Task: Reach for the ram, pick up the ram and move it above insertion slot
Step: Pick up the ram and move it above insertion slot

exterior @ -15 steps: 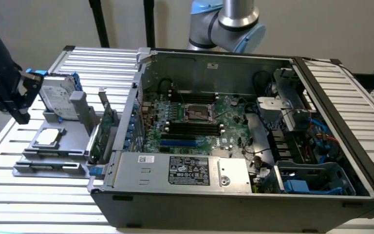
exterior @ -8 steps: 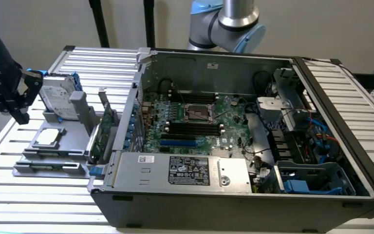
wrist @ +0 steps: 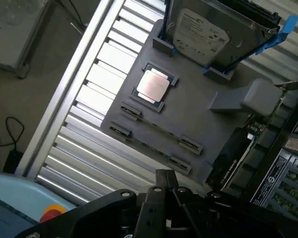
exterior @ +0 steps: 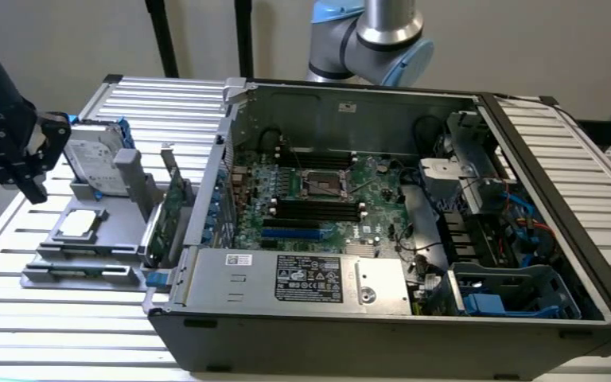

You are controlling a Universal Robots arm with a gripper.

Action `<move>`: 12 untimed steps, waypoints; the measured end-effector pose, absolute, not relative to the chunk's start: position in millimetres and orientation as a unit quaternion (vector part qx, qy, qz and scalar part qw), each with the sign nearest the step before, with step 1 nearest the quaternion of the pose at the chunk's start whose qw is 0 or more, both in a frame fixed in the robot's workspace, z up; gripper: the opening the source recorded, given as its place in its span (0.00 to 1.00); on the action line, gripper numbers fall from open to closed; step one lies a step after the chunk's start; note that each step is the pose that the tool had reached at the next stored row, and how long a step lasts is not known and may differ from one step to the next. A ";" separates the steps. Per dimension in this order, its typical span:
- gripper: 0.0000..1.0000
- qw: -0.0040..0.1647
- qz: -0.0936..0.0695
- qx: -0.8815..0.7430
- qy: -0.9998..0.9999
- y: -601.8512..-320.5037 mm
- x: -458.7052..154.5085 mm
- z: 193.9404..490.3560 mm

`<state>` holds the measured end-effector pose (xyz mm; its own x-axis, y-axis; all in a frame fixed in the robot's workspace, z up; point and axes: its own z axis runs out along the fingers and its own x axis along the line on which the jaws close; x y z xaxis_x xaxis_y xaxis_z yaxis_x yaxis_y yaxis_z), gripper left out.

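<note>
The fingers point(wrist: 165, 179) seem pressed together on nothing, the gripper point(exterior: 34, 191) hovering over the grey holder point(wrist: 198, 114) on the slatted worktop point(exterior: 72, 334), with the ram point(wrist: 151, 148) lying in a slot along the holder's edge

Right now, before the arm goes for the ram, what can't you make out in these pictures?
Ram: wrist view, lying edge-on in the gray holder, so its chips are hidden.
Tool: exterior view, partly cut off by the left edge.
Motherboard slots: exterior view, too small to tell which are free.
Hard drive label: wrist view, print too small to read.
</note>
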<state>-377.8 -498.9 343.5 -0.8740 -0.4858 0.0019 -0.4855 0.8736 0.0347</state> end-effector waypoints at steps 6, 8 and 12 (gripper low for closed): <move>0.10 0.006 -0.016 0.304 -0.953 -498.9 -377.8 343.2; 0.10 0.006 -0.016 0.321 -0.947 -498.9 -377.8 343.0; 0.10 0.007 -0.016 0.355 -0.935 -498.9 -377.8 342.6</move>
<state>-377.8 -498.9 342.6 -0.7476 -0.6642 0.0019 -0.6637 0.7472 0.0347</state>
